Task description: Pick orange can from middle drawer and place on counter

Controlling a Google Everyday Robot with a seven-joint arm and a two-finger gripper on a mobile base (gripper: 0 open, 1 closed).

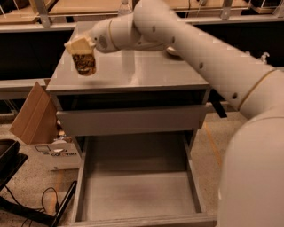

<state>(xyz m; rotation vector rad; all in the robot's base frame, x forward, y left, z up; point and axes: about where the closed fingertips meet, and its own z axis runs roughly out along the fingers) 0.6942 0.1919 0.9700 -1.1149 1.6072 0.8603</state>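
Note:
My gripper (82,49) is shut on the orange can (84,63), an orange-brown can with pale markings. It hangs upright from the cream fingers (79,44), over the left part of the glossy grey counter (137,71). I cannot tell whether the can touches the surface. The white arm reaches in from the right foreground across the counter. Below, the middle drawer (137,195) stands pulled out, its flat grey floor bare. The shallower drawer (131,119) above it sits slightly out.
A clear plastic bottle (124,6) stands at the counter's back, mostly hidden by the arm. A brown cardboard piece (33,115) and a white box (60,153) stand left of the cabinet. Cables (46,199) lie on the floor at lower left.

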